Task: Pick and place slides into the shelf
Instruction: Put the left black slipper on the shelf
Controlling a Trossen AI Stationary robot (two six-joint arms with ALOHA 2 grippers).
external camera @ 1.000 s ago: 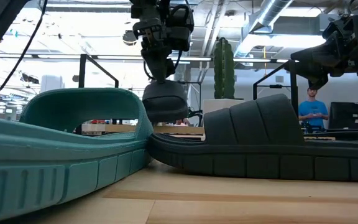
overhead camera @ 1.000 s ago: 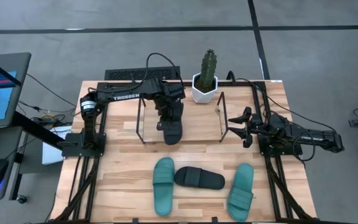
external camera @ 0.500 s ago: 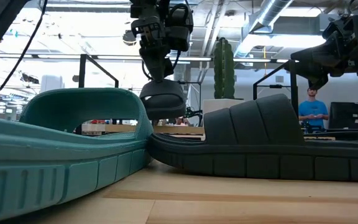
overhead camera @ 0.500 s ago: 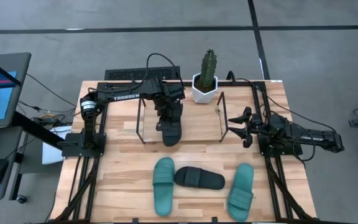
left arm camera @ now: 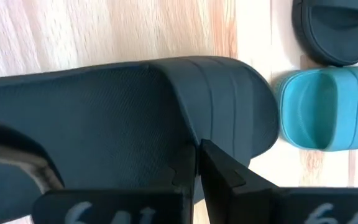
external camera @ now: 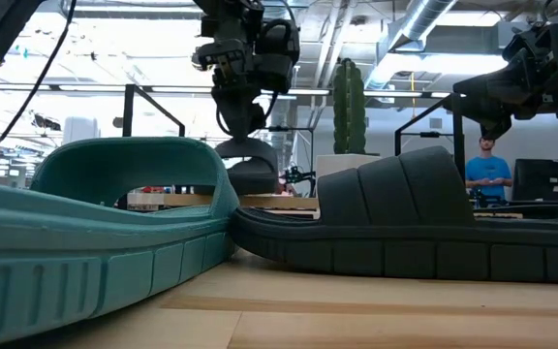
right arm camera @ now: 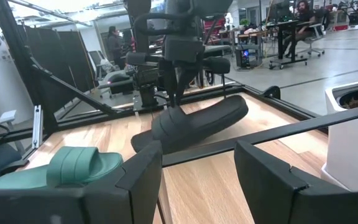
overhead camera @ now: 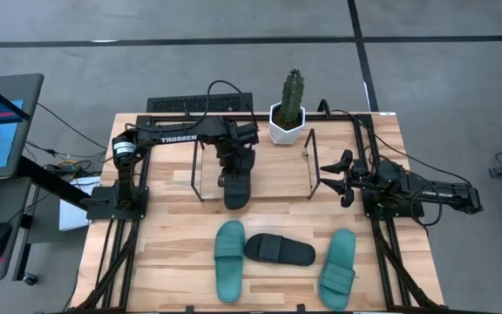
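Note:
My left gripper (overhead camera: pixel 234 166) hangs over the shelf (overhead camera: pixel 312 166), a thin black rod frame near the table's far side, and is shut on a black slide (overhead camera: pixel 236 190). In the right wrist view that slide (right arm camera: pixel 194 124) is tilted, one end low near the wood. Two teal slides (overhead camera: pixel 229 260) (overhead camera: pixel 338 267) and a second black slide (overhead camera: pixel 279 250) lie flat on their soles near the table's near edge. My right gripper (overhead camera: pixel 335 180) waits open just right of the shelf, touching nothing. My left gripper (left arm camera: pixel 196 163) pinches the black slide between its two fingers at the strap's edge (left arm camera: pixel 188 140), about mid-length. It comes from above, pointing down (external camera: pixel 242 116). The slide hangs below, tilted; whether its low end (right arm camera: pixel 143 143) touches the table I cannot tell.
A cactus in a white pot (overhead camera: pixel 288 115) stands just behind the shelf, a keyboard (overhead camera: pixel 190 105) lies at the far edge. The shelf's upright ends (overhead camera: pixel 197 166) flank the held slide. Bare wood lies between shelf and the near slides. A person (external camera: pixel 487 167) stands far off in the room.
My left gripper has moved down and a little toward the table's left, turning slightly, still shut on the black slide. The slide has come lower with it, and its near end has swung a bit leftward. The right arm has kept still.

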